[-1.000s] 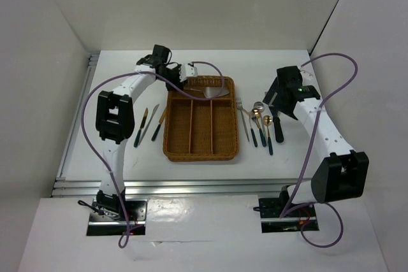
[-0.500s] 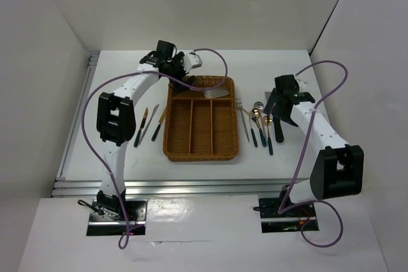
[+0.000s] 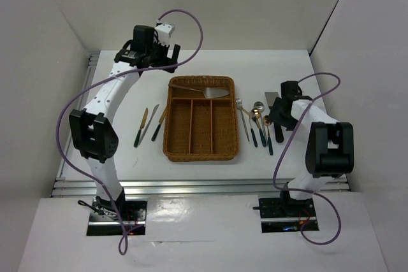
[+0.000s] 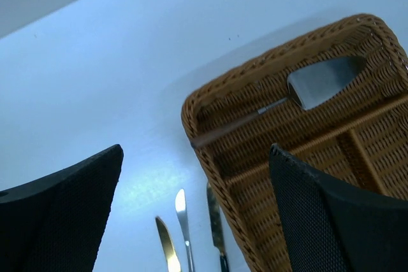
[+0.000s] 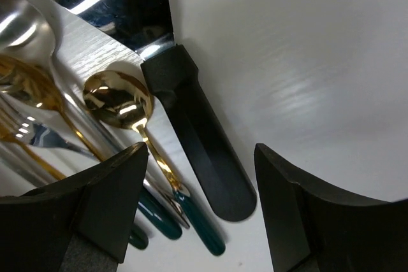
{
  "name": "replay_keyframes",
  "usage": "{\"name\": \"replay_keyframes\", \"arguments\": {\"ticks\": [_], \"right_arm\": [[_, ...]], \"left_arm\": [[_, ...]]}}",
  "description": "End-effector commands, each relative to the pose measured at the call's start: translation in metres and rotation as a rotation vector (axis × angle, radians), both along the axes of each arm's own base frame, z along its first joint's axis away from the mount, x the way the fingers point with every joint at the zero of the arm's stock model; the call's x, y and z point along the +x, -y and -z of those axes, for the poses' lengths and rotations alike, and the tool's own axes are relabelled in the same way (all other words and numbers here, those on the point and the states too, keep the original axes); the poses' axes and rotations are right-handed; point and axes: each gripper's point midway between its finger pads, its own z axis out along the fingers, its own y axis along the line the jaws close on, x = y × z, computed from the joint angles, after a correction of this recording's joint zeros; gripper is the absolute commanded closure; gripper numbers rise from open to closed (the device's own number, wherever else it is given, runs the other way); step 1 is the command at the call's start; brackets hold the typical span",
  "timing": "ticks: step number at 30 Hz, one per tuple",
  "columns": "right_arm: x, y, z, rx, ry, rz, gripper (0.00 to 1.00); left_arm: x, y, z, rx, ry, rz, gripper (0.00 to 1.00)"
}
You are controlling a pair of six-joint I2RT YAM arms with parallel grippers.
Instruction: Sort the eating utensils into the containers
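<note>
The brown wicker tray [image 3: 171,133] lies mid-table, and a wide silver server [image 3: 215,92] rests in its crosswise far slot, seen also from the left wrist as the server [image 4: 322,81] in the tray [image 4: 223,195]. My left gripper [image 3: 159,55] hangs open and empty high over the tray's far left corner. Three knives [image 3: 151,122] lie left of the tray. A fork and spoons [image 3: 255,119] lie to its right. My right gripper [image 5: 201,151] is low and open, its jaws standing either side of a black-handled spatula [image 5: 191,113] with gaps on both sides.
A gold spoon [image 5: 118,97] with a teal handle [image 5: 197,218] lies just left of the spatula handle, close to my right gripper's left finger. White walls enclose the table on three sides. Purple cables loop off both arms.
My left gripper opened, let go of the server in the crosswise slot and rose back to the left. My right gripper dropped over the spatula handle and its jaws narrowed.
</note>
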Motion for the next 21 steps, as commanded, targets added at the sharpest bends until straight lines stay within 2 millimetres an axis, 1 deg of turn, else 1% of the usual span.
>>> {"name": "replay_keyframes", "arguments": {"ticks": [1,2,3,4,5,6,7,8,9,10,11,12,14,16,17,18,20,21], "right_arm": [[0.023,-0.007,0.007,0.037,0.024,-0.037,0.25],[0.023,-0.007,0.007,0.04,0.025,-0.029,0.25],[0.019,-0.005,0.011,0.033,0.013,-0.024,0.25],[0.015,-0.001,0.014,0.011,0.001,-0.014,0.25],[0.015,-0.001,0.014,0.011,0.001,-0.014,0.25],[0.01,0.003,0.018,0.004,-0.013,-0.001,0.25],[0.01,0.003,0.018,0.004,-0.013,0.0,0.25],[0.006,0.007,0.021,0.004,-0.024,0.012,0.25],[0.006,0.007,0.021,0.004,-0.024,0.012,0.28],[0.001,0.007,0.028,0.005,-0.045,0.012,0.33],[-0.004,0.005,0.032,0.014,-0.058,0.008,0.34],[-0.003,0.005,0.035,0.015,-0.061,0.008,0.37],[-0.011,0.003,0.044,0.028,-0.09,0.013,0.41],[-0.009,0.003,0.044,0.028,-0.081,0.013,0.42],[-0.01,0.003,0.046,0.028,-0.081,0.013,0.44],[-0.011,0.004,0.048,0.02,-0.09,0.017,0.49],[-0.008,0.005,0.048,0.019,-0.089,0.017,0.54],[-0.008,0.005,0.048,0.019,-0.089,0.017,0.59]], "left_arm": [[-0.015,0.001,-0.002,-0.05,-0.027,-0.046,0.0],[-0.019,-0.001,-0.003,-0.047,-0.036,-0.047,0.0],[-0.025,-0.002,0.003,-0.038,-0.07,-0.048,0.0],[-0.029,-0.003,-0.001,-0.037,-0.07,-0.048,0.0],[-0.03,-0.003,-0.005,-0.04,-0.061,-0.047,0.0],[-0.035,-0.003,-0.002,-0.043,-0.072,-0.039,0.0],[-0.04,-0.004,-0.009,-0.046,-0.06,-0.038,0.0],[-0.042,-0.003,-0.01,-0.053,-0.056,-0.03,0.0],[-0.046,-0.004,-0.006,-0.05,-0.067,-0.031,0.0],[-0.048,-0.004,-0.007,-0.059,-0.063,-0.035,0.0],[-0.048,-0.004,-0.009,-0.061,-0.056,-0.035,0.0],[-0.05,-0.005,-0.014,-0.064,-0.044,-0.035,0.0],[-0.054,-0.003,-0.007,-0.064,-0.069,-0.025,0.0],[-0.055,-0.002,-0.007,-0.069,-0.072,-0.016,0.0],[-0.056,0.0,-0.007,-0.075,-0.073,-0.008,0.0],[-0.057,0.0,-0.006,-0.073,-0.082,-0.008,0.0],[-0.058,0.001,-0.006,-0.077,-0.084,0.0,0.0],[-0.058,0.001,-0.006,-0.077,-0.084,0.0,0.0]]}}
